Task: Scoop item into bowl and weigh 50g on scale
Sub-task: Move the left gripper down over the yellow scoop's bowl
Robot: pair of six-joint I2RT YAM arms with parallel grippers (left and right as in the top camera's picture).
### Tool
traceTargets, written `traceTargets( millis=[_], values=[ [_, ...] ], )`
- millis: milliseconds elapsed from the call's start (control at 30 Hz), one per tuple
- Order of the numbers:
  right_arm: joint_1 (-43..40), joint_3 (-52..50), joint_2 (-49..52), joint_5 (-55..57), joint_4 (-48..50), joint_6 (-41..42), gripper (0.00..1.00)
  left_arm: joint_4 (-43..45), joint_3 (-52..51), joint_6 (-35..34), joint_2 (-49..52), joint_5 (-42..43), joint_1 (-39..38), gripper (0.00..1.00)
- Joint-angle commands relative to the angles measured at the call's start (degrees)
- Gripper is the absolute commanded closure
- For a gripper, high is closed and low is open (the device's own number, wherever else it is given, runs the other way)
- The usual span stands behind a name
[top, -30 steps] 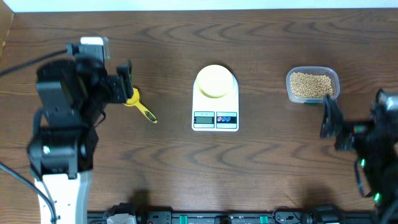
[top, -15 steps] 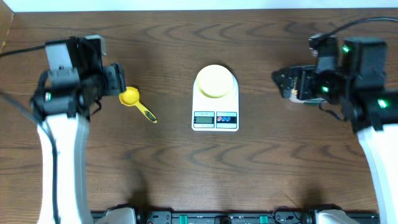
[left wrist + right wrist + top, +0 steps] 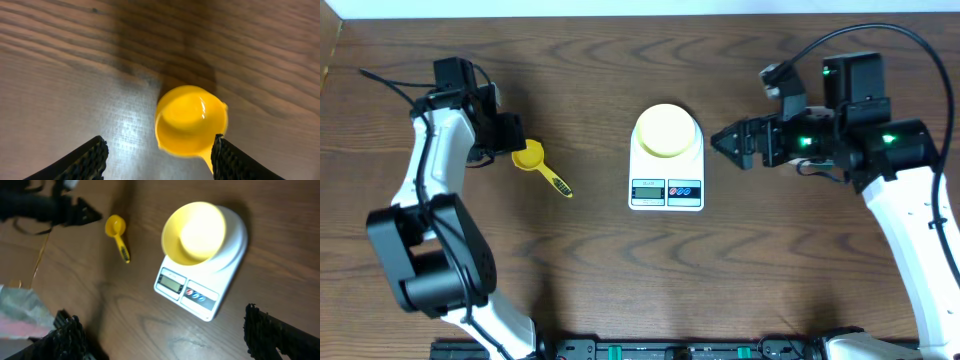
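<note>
One bowl on one scale, one scoop; left gripper part open and right gripper gapes wide

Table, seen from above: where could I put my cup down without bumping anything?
The wide front strip of the table, nearer than the scale and the yellow scoop, is bare. So is the gap between scoop and scale. It is crowded where the left tool hangs at the scoop and the right tool hovers beside the bowl.
</note>
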Motion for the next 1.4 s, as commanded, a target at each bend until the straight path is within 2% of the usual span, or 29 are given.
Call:
traceTargets(
  millis=[0,100,333,533,733,1367],
  values=[
    [2.4,0.7,-0.9,-1.2,-0.3,-0.9,0.01,0.4,0.8,0.9,1.4,-0.3,0.3,0.31],
    [4.4,0.7,-0.9,-0.7,-0.3,-0.6,0.01,0.3,0.8,3.2,2.3,-0.4,0.3,0.31],
    [6.7,0.7,-0.9,2.3,-0.3,1.2,0.01,1.6,0.7,3.8,2.6,-1.0,0.3,0.32],
    [6.6,0.7,-0.9,2.5,-0.7,1.2,0.01,2.0,0.1,8.2,3.2,-1.6,0.3,0.32],
    [6.6,0.7,-0.9,2.5,-0.9,1.2,0.01,2.0,-0.2,9.3,3.7,-4.4,0.3,0.33],
    [6.6,0.7,-0.9,2.4,-4.1,1.2,0.01,2.6,-0.9,9.8,8.0,-4.4,0.3,0.35]
  ],
)
